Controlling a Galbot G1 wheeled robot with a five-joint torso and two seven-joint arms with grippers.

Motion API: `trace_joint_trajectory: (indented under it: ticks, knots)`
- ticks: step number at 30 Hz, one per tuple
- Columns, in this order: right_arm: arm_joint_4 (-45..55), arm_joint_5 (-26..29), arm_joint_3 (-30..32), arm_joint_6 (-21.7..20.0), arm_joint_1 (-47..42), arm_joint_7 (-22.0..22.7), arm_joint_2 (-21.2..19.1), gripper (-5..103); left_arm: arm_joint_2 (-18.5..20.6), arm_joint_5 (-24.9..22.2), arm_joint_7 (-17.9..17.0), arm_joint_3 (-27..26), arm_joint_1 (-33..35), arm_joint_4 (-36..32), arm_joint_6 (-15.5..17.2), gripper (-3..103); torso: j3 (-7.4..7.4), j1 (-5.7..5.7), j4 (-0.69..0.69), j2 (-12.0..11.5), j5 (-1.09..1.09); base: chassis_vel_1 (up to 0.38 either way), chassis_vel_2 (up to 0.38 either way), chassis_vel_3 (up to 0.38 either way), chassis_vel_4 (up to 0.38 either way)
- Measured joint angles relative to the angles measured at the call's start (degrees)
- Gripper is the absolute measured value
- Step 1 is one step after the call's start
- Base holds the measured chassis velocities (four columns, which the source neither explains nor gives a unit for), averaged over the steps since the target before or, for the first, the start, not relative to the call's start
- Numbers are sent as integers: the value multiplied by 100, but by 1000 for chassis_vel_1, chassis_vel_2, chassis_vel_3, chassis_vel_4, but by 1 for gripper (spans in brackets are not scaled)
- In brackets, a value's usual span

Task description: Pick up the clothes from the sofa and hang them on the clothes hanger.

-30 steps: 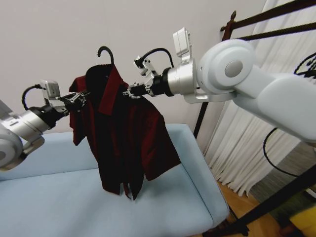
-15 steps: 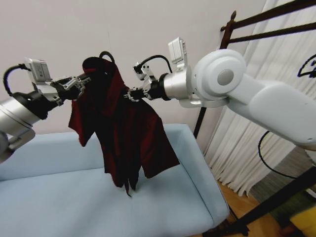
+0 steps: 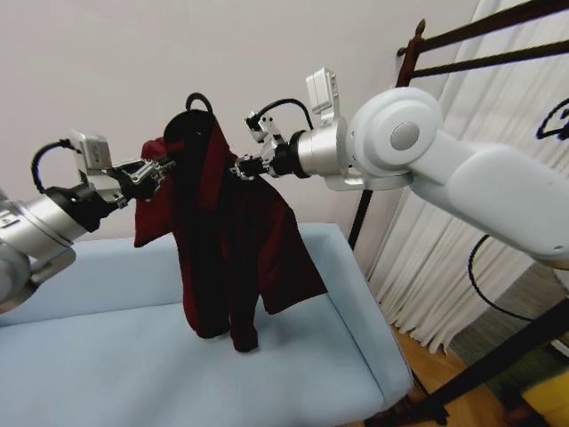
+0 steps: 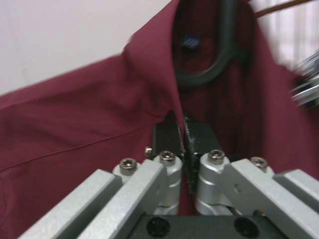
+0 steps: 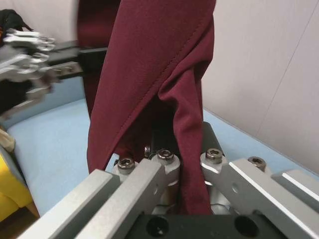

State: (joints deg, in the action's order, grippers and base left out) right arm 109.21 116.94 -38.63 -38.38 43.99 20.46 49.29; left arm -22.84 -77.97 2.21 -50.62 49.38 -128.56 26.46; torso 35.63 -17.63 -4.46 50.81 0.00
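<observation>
One light-blue sofa (image 3: 293, 382) spans the lower part of the head view, against a plain wall. To your right of it stands the dark clothes rack (image 3: 484, 60), its bars up high in front of a pale curtain (image 3: 427, 267).

Locate the shirt (image 3: 240, 258) next. It is dark red and hangs in the air above the sofa seat, well apart from the clothes rack. Its hem reaches low toward the cushion, and you cannot tell whether it touches. Inside the collar sits a black hanger (image 3: 197, 100), with its hook rising above the fabric.

Note the two grips:
- The left claw (image 3: 162, 167) reaches in from the left at shoulder height of the shirt. In the left wrist view, the left claw (image 4: 183, 137) is clenched on the fabric edge just below the collar, with the hanger (image 4: 219, 59) curving just beyond it.
- The right claw (image 3: 240, 168) reaches in from the right at the opposite shoulder. In the right wrist view, the right claw (image 5: 183, 144) is clenched on a hanging fold of the shirt (image 5: 149, 59).
</observation>
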Motion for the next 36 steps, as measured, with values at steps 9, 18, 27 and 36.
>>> trace_joint_trajectory:
  ticks: [9,18,27,36]
  knots:
    - [-17,51,-11,-20,89,-40,-4,2,-32,108,-121,28,-3,13,87,33,0,0,0,0,0,0,0,0,0]
    - [75,1105,450,-234,207,1036,57,2,-127,118,-410,-156,5,-37,66,66,0,0,0,0,0,0,0,0,0]
    - [-214,1821,834,-332,478,2318,33,2,-227,-85,-699,-598,79,202,51,97,0,0,0,0,0,0,0,0,0]
    - [-883,2383,709,-347,969,3059,-79,2,-303,-253,-750,-878,153,309,44,100,0,0,-2,0,2,0,0,0,0]
